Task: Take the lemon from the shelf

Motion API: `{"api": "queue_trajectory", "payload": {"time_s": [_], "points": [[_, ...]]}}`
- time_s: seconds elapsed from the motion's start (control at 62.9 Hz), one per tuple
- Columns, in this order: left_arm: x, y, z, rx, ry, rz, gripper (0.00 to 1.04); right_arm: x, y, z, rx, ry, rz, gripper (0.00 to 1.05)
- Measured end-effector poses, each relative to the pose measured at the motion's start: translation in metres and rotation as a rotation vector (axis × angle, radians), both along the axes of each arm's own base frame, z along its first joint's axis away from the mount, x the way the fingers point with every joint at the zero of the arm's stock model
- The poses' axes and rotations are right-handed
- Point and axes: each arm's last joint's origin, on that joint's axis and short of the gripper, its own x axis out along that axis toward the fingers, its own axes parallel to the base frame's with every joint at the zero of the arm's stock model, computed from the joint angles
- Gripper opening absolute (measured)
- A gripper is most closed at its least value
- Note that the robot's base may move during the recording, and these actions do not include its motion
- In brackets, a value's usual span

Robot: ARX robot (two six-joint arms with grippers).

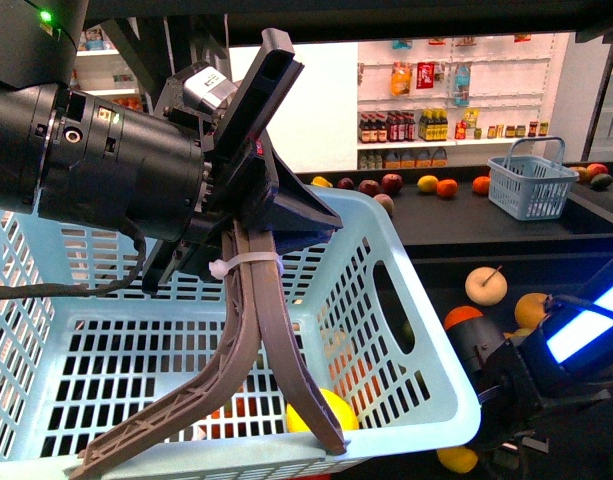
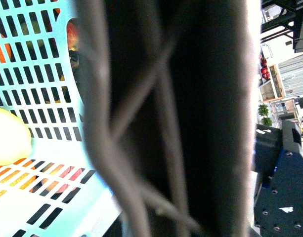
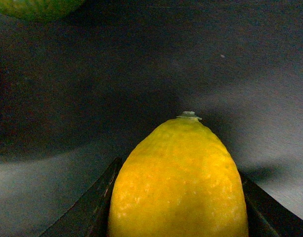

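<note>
Looking along the right gripper in its wrist view, the lemon fills the space between the two dark fingers, stem nub pointing away from the camera. Both flanks press against the fingers' inner faces, so the pincer is closed on the fruit. Behind it lies the dark, flat deck of the shelf, with a green fruit further off. In the front view the right arm sits at about four o'clock, over the shelf's lower deck; the lemon shows at its fingertips there. The left gripper, at seven o'clock, hangs with its brown fingers spread wide and empty over a pale blue basket. A second yellow fruit lies in the basket, just beside one fingertip.
</note>
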Motion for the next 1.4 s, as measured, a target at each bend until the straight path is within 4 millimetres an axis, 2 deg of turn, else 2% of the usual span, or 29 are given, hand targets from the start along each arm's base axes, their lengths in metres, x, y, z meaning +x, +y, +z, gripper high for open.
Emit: {"api": "queue_trajectory", "payload": {"time_s": [0.08, 0.207, 0.318, 0.413, 0.557, 0.588, 0.668, 0.747, 0.827, 0.89, 1.081, 1.272, 1.399], "points": [[0.000, 0.000, 0.000, 0.000, 0.000, 0.000, 0.11, -0.005, -0.013, 0.016, 0.001, -0.030, -0.016, 0.50], [0.000, 0.000, 0.000, 0.000, 0.000, 0.000, 0.11, -0.014, -0.037, 0.055, -0.003, -0.108, -0.040, 0.50], [0.000, 0.000, 0.000, 0.000, 0.000, 0.000, 0.11, -0.029, -0.059, 0.105, -0.015, -0.211, -0.040, 0.50], [0.000, 0.000, 0.000, 0.000, 0.000, 0.000, 0.11, -0.044, -0.066, 0.149, 0.019, -0.281, -0.018, 0.50], [0.000, 0.000, 0.000, -0.001, 0.000, -0.001, 0.11, -0.069, -0.055, 0.217, 0.097, -0.396, 0.077, 0.50], [0.000, 0.000, 0.000, 0.000, 0.000, -0.001, 0.11, -0.072, -0.052, 0.227, 0.108, -0.412, 0.093, 0.50], [0.000, 0.000, 0.000, 0.000, 0.000, 0.000, 0.11, -0.085, -0.033, 0.262, 0.157, -0.475, 0.162, 0.49], [0.000, 0.000, 0.000, 0.000, -0.001, -0.001, 0.11, -0.093, -0.013, 0.284, 0.190, -0.514, 0.228, 0.49], [0.000, 0.000, 0.000, 0.000, 0.000, -0.001, 0.11, -0.100, 0.008, 0.293, 0.206, -0.525, 0.281, 0.49], [0.000, 0.000, 0.000, 0.000, 0.000, -0.001, 0.11, -0.104, 0.022, 0.293, 0.217, -0.519, 0.314, 0.49], [0.000, 0.000, 0.000, 0.000, 0.000, -0.001, 0.11, -0.112, 0.062, 0.272, 0.231, -0.450, 0.394, 0.49], [0.000, 0.000, 0.000, 0.001, -0.001, -0.001, 0.11, -0.112, 0.083, 0.251, 0.247, -0.409, 0.425, 0.49], [0.000, 0.000, 0.000, 0.000, 0.002, 0.001, 0.11, -0.112, 0.089, 0.247, 0.249, -0.407, 0.427, 0.66]]}}
